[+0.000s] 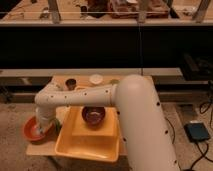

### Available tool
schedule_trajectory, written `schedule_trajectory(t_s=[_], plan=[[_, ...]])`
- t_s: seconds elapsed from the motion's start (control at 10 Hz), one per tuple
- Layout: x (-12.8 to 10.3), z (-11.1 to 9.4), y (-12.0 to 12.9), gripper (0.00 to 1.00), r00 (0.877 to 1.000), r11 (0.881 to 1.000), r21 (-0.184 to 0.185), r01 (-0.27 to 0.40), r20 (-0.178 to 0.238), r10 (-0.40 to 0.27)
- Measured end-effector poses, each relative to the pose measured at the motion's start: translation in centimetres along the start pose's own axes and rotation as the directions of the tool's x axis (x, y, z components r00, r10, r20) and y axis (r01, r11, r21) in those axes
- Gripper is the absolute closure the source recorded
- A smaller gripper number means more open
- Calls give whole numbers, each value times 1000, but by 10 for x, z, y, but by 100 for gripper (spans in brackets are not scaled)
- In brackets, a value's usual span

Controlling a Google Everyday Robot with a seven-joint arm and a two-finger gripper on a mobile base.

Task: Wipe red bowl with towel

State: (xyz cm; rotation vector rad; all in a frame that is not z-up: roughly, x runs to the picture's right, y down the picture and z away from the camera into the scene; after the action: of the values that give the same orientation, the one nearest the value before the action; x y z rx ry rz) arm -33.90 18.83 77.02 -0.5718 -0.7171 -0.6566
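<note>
The red bowl, shallow and orange-red, sits at the left front corner of the wooden table. My gripper hangs from the white arm's wrist and reaches down into the bowl's right half. A pale patch lies inside the bowl under the gripper; it may be the towel, but I cannot make it out for certain. The arm covers the bowl's right rim.
A yellow tray lies right beside the red bowl, with a small glossy dark purple-brown bowl on it. At the table's back stand a small dark cup, a white round lid and a greenish item. A dark shelf unit runs behind.
</note>
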Motion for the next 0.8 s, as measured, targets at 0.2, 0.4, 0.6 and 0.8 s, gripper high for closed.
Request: schedule_trajectory(t_s=[0.2,0.4,0.6,0.8], plan=[[6,-3,-7,80,1000,1000,14,2,-18,-2],[7,2,-20,80,1000,1000,24,14,-26,-13],[13,5,-28,80,999,999,37,12,-36,-10],[13,6,-34,80,999,999,47,11,-39,-9]])
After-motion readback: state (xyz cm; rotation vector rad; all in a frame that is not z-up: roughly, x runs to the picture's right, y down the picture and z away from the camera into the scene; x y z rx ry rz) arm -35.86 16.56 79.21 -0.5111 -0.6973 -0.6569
